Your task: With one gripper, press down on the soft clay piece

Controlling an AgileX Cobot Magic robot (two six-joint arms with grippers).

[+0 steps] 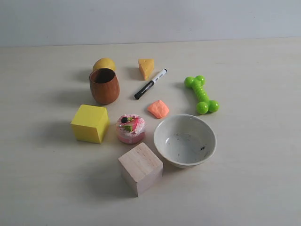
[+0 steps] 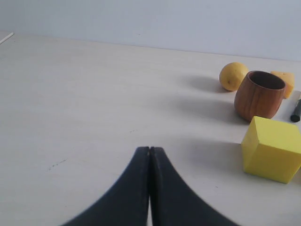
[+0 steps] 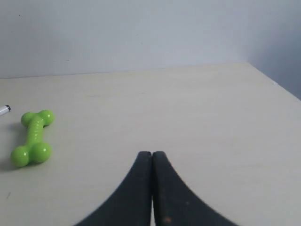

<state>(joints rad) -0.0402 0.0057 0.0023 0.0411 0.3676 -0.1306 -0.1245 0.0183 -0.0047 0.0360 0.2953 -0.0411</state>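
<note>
Near the middle of the bench (image 1: 263, 188), the soft clay piece (image 1: 158, 108) is found sitting untouched, just off the far-left rim of the white bowl (image 1: 185, 140). The black marker (image 1: 150, 84) lies a bit farther back and the pink cake toy (image 1: 130, 128) is to its near left. So basically nothing has been done on the task yet: the lump looks chunky and wedge-like, no dent or flattening can be made out on it, and no arm is seen anywhere in the exterior view. The left pincer (image 2: 149, 149) is shown with its fingers pressed together on nothing, bare bench in front of it, and the yellow block (image 2: 273, 149) and wooden cup (image 2: 259, 95) off to one side; the clay isn't caught in that wrist view at all. The right pincer (image 3: 152, 154) is likewise closed up empty, with only the green bone toy (image 3: 33, 138) and one end of the marker in sight, and no clay there either. What's left is pretty much everything, as far as can be judged: one pincer has to be brought over the clay, lowered onto its top and pushed down until a mark is left. Closed fingers would probably be fine for pressing, so no opening seems needed first. Since the bowl and marker sit close by, a fairly straight-down approach would likely be wanted.
</note>
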